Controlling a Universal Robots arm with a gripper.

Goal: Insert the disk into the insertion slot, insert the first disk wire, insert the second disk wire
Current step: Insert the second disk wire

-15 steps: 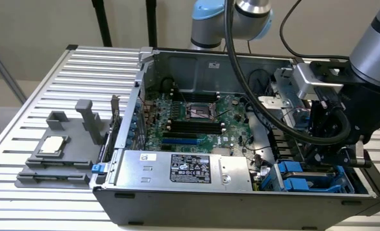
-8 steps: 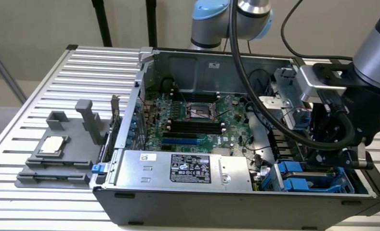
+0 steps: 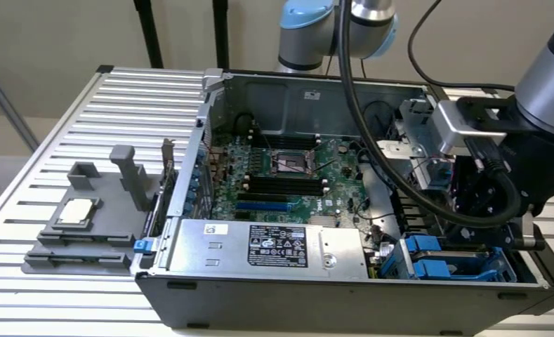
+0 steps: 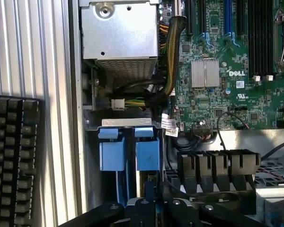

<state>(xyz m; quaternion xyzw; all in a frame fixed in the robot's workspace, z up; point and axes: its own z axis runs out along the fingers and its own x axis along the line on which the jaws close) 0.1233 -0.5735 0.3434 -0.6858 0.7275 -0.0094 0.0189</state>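
Observation:
My gripper [image 3: 475, 223] reaches down into the open computer case at the exterior view's right, just above the insertion slot [image 3: 498, 265]. In the wrist view its black fingers [image 4: 143, 208] meet, so it is shut; I cannot tell whether anything is pinched between them. Right below the gripper [image 4: 151, 201], two bright blue carrier tabs [image 4: 146, 152] sit side by side in the insertion slot [image 4: 128, 122]. The disk's silver body looks only partly hidden under those tabs. Several black cables [image 4: 217, 130] lie beside the bay, and I cannot tell which are the disk wires.
The silver power-supply box [image 3: 277, 246] with a black label fills the case's near side, beside the green motherboard [image 3: 286, 175]. A thick black arm cable [image 3: 389, 161] hangs across the case. A grey fixture [image 3: 85, 225] rests on the slatted table, and a keyboard [image 4: 12, 156] lies outside the case.

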